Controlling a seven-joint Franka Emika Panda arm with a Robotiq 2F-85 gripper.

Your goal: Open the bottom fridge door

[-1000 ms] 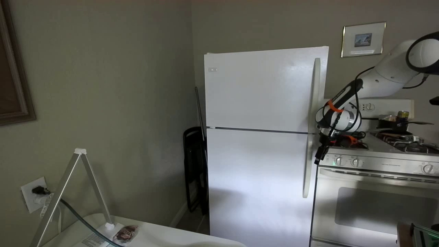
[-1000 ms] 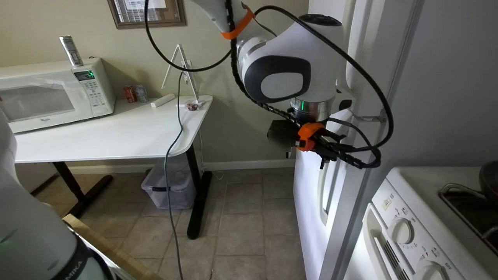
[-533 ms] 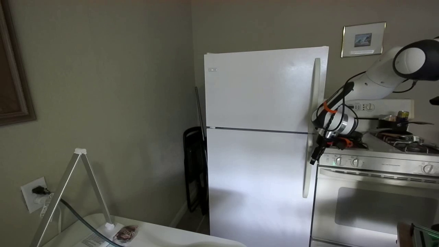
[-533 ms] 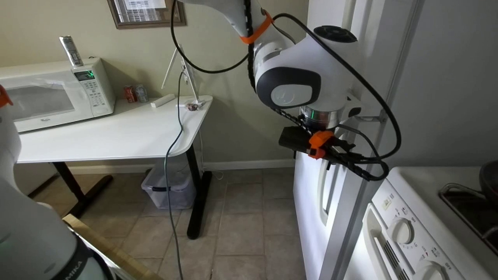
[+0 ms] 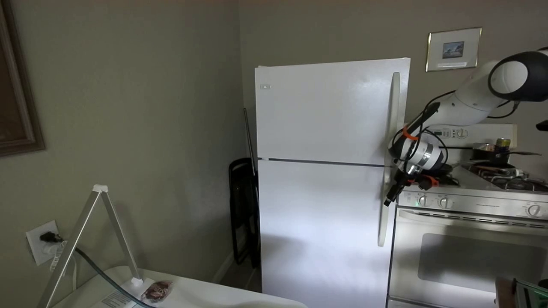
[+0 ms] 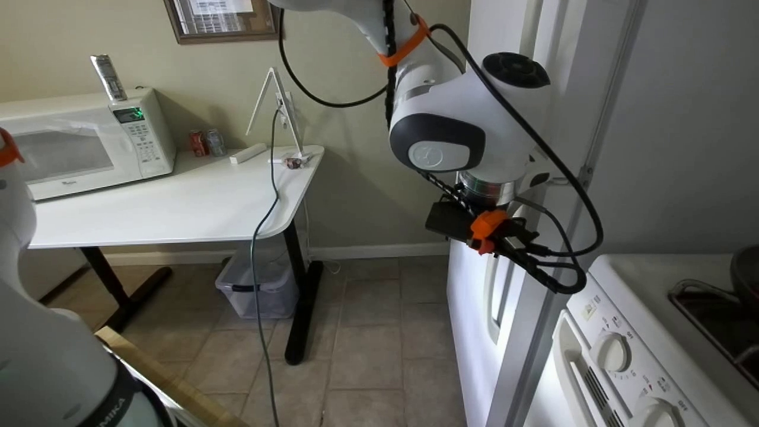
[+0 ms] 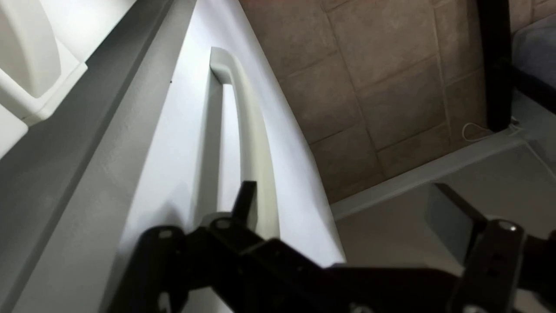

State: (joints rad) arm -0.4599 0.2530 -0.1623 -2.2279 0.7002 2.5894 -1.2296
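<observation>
The bottom fridge door [image 5: 321, 231] is closed below the freezer door. Its long white handle [image 5: 382, 226] runs down the side nearest the stove. My gripper [image 5: 388, 202] points down in front of the handle's upper half. In the wrist view the gripper [image 7: 345, 198] is open, its jaws wide apart. One of its fingers [image 7: 245, 200] overlaps the handle [image 7: 256, 130], over the gap behind it. Whether they touch, I cannot tell. The opposite finger [image 7: 454, 221] stands beyond the door's front, with nothing between the two that is gripped.
The freezer door [image 5: 329, 113] sits above, with its own handle [image 5: 394, 115]. Close beside the fridge stands the stove [image 5: 471, 252], with a pot [image 5: 490, 155] on its top. A white table [image 6: 195, 207] carries a microwave [image 6: 65, 145]. Black cables [image 6: 551, 157] loop around the arm.
In an exterior view my gripper has moved left, to the bottom door's handle. In an exterior view the wrist has shifted right and lower. The door has not moved.
</observation>
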